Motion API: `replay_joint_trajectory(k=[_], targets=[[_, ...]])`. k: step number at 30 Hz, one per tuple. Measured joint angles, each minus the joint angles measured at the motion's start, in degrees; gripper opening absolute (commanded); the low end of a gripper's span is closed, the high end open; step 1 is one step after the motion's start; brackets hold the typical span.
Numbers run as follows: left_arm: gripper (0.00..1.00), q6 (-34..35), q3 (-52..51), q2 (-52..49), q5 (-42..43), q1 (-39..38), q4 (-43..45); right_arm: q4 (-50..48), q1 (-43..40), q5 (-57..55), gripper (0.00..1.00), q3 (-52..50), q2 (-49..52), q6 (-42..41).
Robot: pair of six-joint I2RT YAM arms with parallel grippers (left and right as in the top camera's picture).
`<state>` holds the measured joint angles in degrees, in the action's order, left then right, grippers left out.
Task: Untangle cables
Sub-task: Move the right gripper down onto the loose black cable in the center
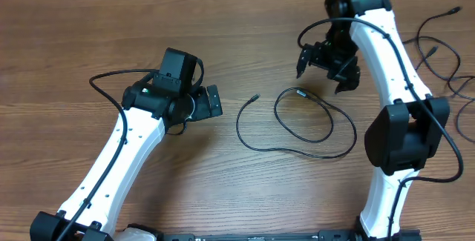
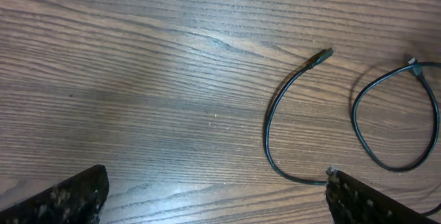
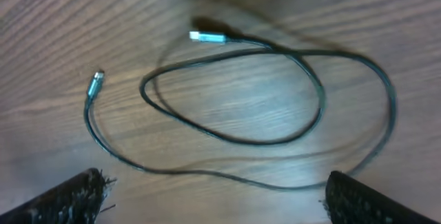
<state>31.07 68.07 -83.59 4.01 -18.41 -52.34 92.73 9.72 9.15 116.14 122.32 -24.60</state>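
Both my left gripper [image 1: 215,101] and right gripper [image 1: 324,70] are released and grasp nothing. One looped cable [image 2: 266,133] lies flat on the table [image 1: 89,26] between them. Further cables [image 1: 433,48] lie beside my right arm [image 1: 404,130].

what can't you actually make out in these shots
- Overhead: the side cables are cut off by the right edge and partly hidden behind the right arm, so it is unclear whether they tangle.
- Left wrist: the middle cable runs off the right edge and under a finger.
- Right wrist: motion blur makes the plug type unreadable.
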Motion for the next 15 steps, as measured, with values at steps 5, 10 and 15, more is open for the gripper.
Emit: replay_joint_trajectory(k=[5,10,15], targets=[[1.00,0.0,0.0,0.0,0.0,0.0,0.0,-8.2,3.3,-0.7,1.00,-4.3,0.0,-5.1],[1.00,0.0,0.0,0.0,0.0,0.0,0.0,-17.7,6.5,-1.0,1.00,-12.3,0.0,-12.1],[1.00,0.0,0.0,0.0,0.0,0.0,0.0,-26.6,8.0,-1.1,1.00,-19.6,0.1,-14.6]])
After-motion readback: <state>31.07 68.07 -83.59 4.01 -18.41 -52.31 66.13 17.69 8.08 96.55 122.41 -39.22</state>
